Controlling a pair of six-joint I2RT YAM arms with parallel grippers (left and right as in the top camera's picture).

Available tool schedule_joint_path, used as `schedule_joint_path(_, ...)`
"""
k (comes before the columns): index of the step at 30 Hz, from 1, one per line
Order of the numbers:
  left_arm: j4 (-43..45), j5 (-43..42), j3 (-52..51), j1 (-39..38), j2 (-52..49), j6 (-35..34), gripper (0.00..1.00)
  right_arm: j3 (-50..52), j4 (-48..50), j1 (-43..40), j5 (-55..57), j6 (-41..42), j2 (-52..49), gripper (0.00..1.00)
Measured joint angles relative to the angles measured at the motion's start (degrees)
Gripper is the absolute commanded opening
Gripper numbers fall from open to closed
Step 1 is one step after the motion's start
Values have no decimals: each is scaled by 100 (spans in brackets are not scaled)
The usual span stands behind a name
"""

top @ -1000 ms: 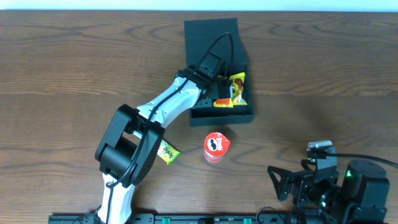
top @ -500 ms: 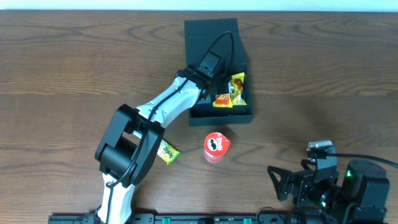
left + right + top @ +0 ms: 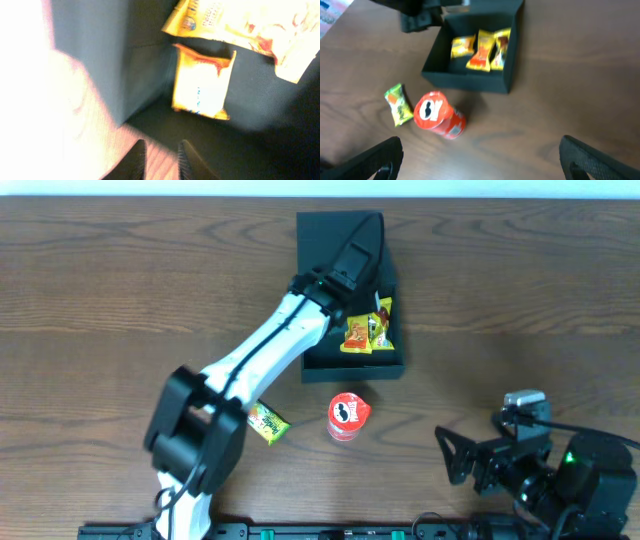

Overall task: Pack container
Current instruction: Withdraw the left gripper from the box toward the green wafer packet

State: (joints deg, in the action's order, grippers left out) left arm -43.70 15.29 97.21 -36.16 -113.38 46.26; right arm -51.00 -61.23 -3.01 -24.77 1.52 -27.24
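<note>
Container (image 3: 352,368): one matte, dark, square box with its flap lid open, far-centre on the wood-grain table (image 3: 120,280). It holds three glossy yellow-orange packets (image 3: 479,55). Outside lie one cylindrical red can (image 3: 347,416) and one green packet (image 3: 267,423). Left gripper (image 3: 161,157), over the box, is slightly parted and empty. Right gripper (image 3: 480,155) is spread wide and empty.

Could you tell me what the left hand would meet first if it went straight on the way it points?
Most likely the orange packet lying on the container's floor just ahead, though depth is hard to judge.
</note>
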Motion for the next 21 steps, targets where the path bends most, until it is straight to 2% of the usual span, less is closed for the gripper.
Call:
schedule_joint_path(4, -568, -7, 111, 4, 920, -435, 50, 4, 721, 0, 201, -70, 0, 99)
schedule_joint_path(5, -765, -11, 125, 4, 1161, -601, 51, 4, 848, 0, 295, -72, -2, 99)
schedule_joint_path(8, -1718, -33, 144, 4, 1915, -1139, 45, 4, 1045, 0, 492, -227, -146, 99)
schedule_joint_path(10, -2168, -74, 144, 4, 2291, -1353, 48, 4, 1058, 0, 549, -328, -402, 99)
schedule_joint_path(14, -2562, -142, 146, 4, 3285, -2039, 50, -31, 1040, 61, 804, -442, -1272, 99)
schedule_joint_path(16, -2704, -208, 146, 4, 3821, -2428, 43, -205, 990, 205, 1027, -474, -1720, 99)
schedule_joint_path(17, -2741, -275, 146, 7, 4039, -2638, 50, -321, 964, 280, 1130, -490, -1888, 99)
schedule_joint_path(18, -2787, -310, 151, 4, 4225, -2820, 61, -468, 907, 398, 1239, -496, -2083, 99)
schedule_joint_path(21, -3093, -363, 162, 4, 4752, -3654, 66, -815, 898, 772, 1408, -509, -2588, 99)
